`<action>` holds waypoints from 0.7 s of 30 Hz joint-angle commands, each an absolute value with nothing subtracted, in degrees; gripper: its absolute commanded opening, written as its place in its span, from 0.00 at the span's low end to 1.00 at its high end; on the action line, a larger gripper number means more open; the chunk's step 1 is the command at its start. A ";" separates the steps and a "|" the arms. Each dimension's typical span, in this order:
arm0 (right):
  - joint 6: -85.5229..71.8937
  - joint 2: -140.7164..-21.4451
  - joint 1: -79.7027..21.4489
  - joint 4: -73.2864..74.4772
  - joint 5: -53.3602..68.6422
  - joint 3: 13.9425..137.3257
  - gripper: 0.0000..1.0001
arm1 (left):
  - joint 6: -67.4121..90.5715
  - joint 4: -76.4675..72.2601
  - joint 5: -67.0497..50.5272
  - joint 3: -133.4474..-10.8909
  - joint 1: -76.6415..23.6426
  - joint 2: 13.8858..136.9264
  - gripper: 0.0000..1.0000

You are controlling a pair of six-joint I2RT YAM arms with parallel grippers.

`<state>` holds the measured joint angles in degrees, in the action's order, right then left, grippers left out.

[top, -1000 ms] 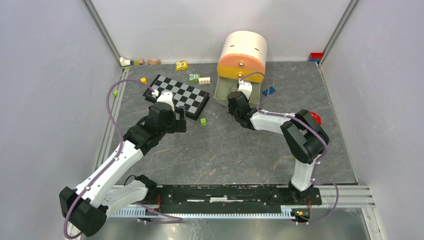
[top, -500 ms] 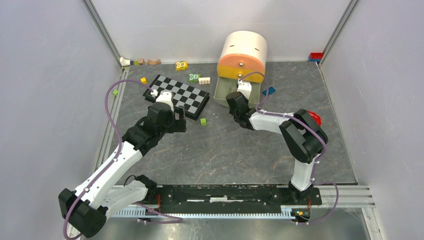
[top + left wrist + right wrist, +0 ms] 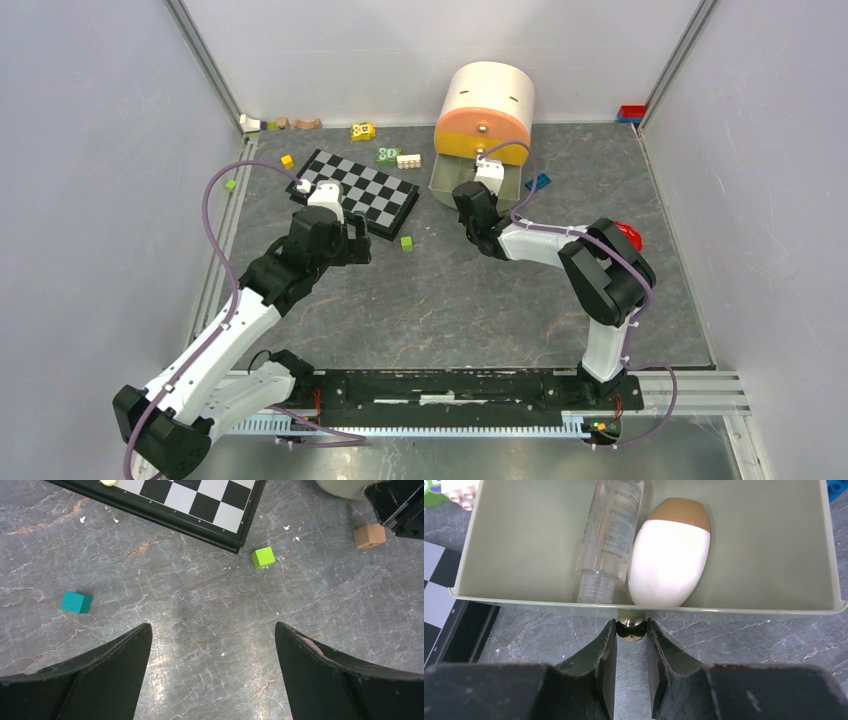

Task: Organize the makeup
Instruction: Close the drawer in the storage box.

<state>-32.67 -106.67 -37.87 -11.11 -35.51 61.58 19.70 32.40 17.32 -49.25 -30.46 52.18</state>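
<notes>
Up top, the right gripper sat at the drawer, probably to slide it shut. Left wrist cam: left gripper hung wide open, empty, over three cubes: green, teal, tan. Right wrist cam: fingers pinched the knob; one tube and one white bottle lay inside.

Left gripper is seen with fingers spread wide above grey marbled table. Chessboard corner is seen far, lime cube just beside its edge. Teal cube is set apart at left. Tan cube is seen far right, beside a black part
</notes>
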 commanded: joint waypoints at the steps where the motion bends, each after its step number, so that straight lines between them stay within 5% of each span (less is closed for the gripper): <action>1: -30.76 -106.24 -37.45 -17.49 -40.64 64.75 0.14 | 18.10 29.84 16.05 -48.61 -30.15 50.90 0.98; 21: -24.43 -112.32 -31.42 -31.08 -35.34 66.11 0.18 | 17.93 30.15 15.02 -48.61 -30.15 52.60 0.98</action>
